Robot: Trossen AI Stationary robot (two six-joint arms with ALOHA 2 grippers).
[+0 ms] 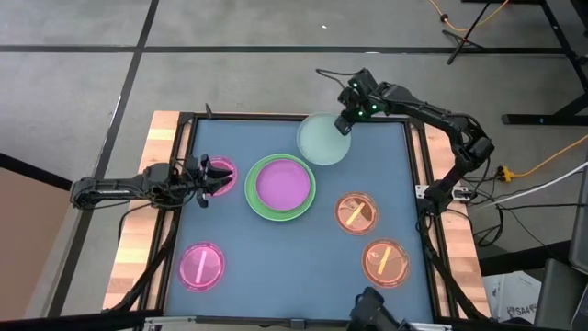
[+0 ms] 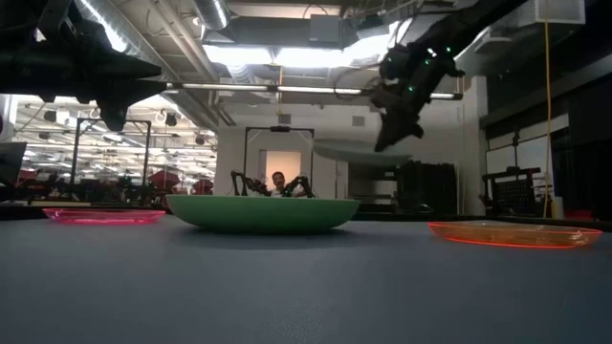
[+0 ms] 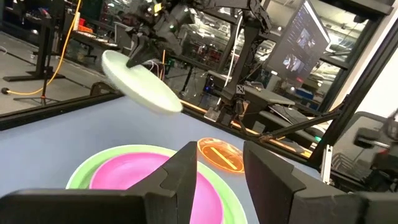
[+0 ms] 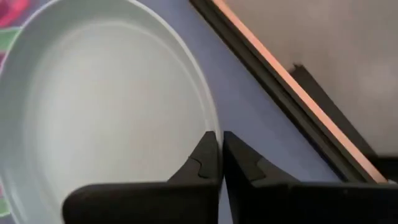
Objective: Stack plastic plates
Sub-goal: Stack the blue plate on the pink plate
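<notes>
We take the plates from largest to smallest. The bright green plate point(image 1: 256, 205) lies flat at the middle of the table point(image 1: 395, 175), and the purple plate point(image 1: 282, 185) is already nested inside it. Both look stiff, light and smooth, so we judge the thin rim the only sensible place to pinch them.

The pale blue-grey plate point(image 1: 322, 141) is off the table, near the far edge. The right gripper point(image 4: 221, 155) has its fingers pinched tight on the plate's rim. In the low view the plate hangs above the green one, its open face upward. In the left wrist view it appears tilted, the free side dipping lower than the gripped side. Being round, it has no long axis. We expect such a thin rim grip to let the plate swing or slip.

One pink plate point(image 1: 201, 266) and two orange plates point(image 1: 356, 212) point(image 1: 386, 261) lie flat and well apart. Another pink plate point(image 1: 225, 176) sits just left of the green one. There the left gripper point(image 1: 208, 176) hovers, its fingers spread apart.
</notes>
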